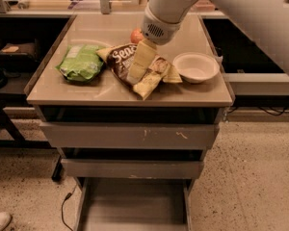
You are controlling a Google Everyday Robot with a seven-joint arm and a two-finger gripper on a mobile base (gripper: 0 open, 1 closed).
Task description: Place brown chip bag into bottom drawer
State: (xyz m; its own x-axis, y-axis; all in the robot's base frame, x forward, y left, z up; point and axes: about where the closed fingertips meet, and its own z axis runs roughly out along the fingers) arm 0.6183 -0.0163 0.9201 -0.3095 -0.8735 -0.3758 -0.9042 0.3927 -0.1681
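Gripper (136,76) of mine, angled down at upper centre of the frame, tip on or just over the brown chip bag (119,60); whether it is parted or closed I cannot tell. The bag lies right beneath me on the cabinet top (86,93), long axis running upper left to lower right, between a green chip bag (81,61) and a white bowl (196,66). The bottom drawer (135,203) stands open at bottom centre, so I judge the carry heads straight down the frame.
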